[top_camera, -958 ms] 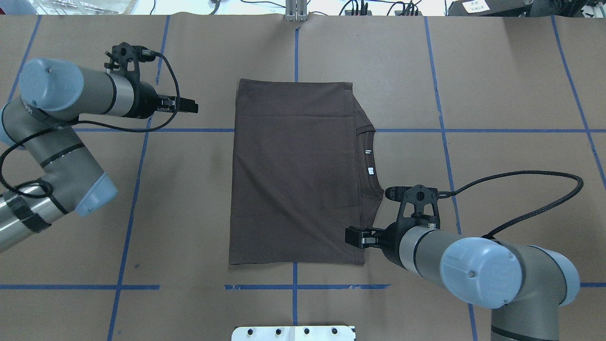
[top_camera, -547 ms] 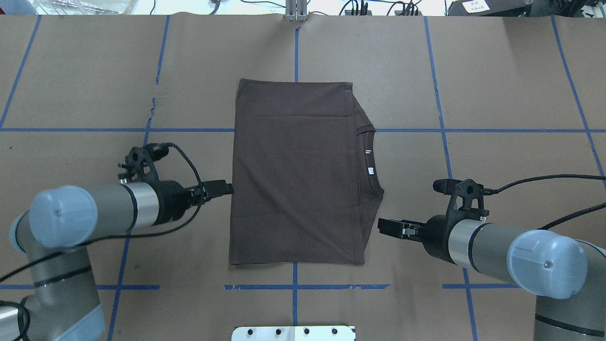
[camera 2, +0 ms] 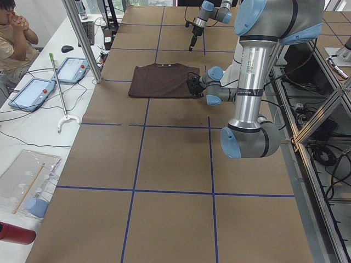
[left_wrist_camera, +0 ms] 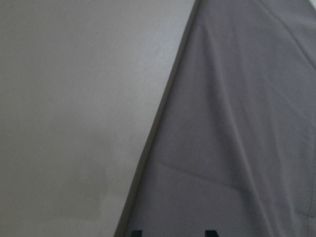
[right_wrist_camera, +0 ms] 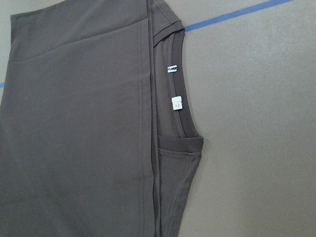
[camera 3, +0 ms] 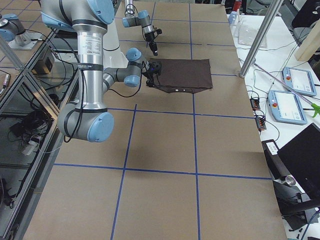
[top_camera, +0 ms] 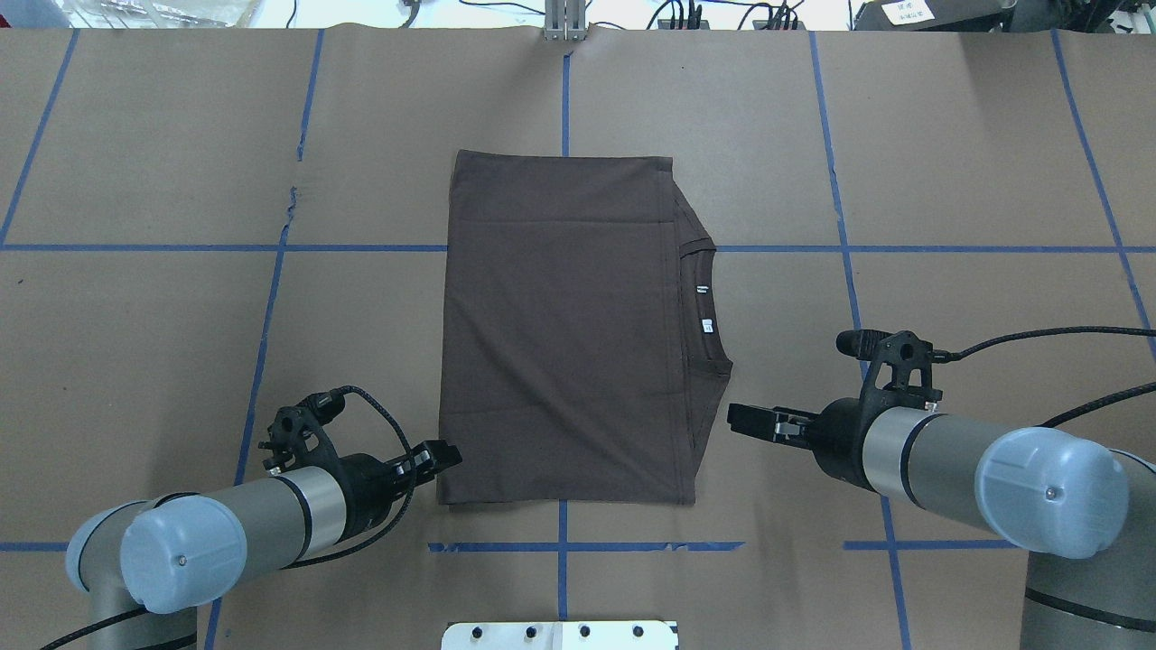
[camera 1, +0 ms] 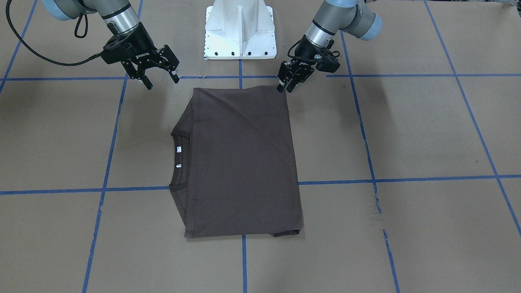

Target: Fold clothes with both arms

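Note:
The dark brown T-shirt (top_camera: pixel 560 334) lies flat, folded into a rectangle, mid-table; it also shows in the front view (camera 1: pixel 240 162). Its collar and white neck tags (top_camera: pixel 708 325) face the overhead view's right, and show in the right wrist view (right_wrist_camera: pixel 176 103). My left gripper (top_camera: pixel 447 453) is open, low at the shirt's near-left corner (camera 1: pixel 285 86). The left wrist view shows its two tips apart over the shirt's edge (left_wrist_camera: pixel 237 123). My right gripper (top_camera: pixel 742 420) is open and empty, off the shirt's right side (camera 1: pixel 162 81).
The white pedestal base (camera 1: pixel 239 28) stands at the table's near edge between the arms. Blue tape lines (top_camera: pixel 849 248) cross the brown table cover. Tablets (camera 2: pixel 38 90), a metal post (camera 2: pixel 82 38) and a seated person (camera 2: pixel 13 38) are at the far side.
My left arm swung from the far left down to the shirt's near-left corner. My right gripper drew back from the shirt's near-right edge to the right.

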Motion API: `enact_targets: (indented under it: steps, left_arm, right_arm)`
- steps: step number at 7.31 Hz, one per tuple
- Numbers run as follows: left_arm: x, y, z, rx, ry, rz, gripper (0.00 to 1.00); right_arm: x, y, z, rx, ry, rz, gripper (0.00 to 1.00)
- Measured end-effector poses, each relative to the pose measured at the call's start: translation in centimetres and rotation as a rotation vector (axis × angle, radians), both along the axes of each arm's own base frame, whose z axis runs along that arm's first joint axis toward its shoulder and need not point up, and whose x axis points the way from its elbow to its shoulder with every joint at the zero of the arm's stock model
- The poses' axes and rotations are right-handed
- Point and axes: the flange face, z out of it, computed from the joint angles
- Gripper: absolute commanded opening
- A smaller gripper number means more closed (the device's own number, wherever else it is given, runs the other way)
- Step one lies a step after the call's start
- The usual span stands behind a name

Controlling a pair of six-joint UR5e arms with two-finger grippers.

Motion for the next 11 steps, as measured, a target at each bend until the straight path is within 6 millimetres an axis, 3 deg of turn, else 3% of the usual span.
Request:
enact_targets:
  steps: [11]
  left_arm:
    - [1.8, 2.4, 1.0, -0.008, -0.021, 0.043, 0.52]
  right_arm:
    - [0.1, 0.0, 0.2, -0.002, 0.005, 0.001, 1.00]
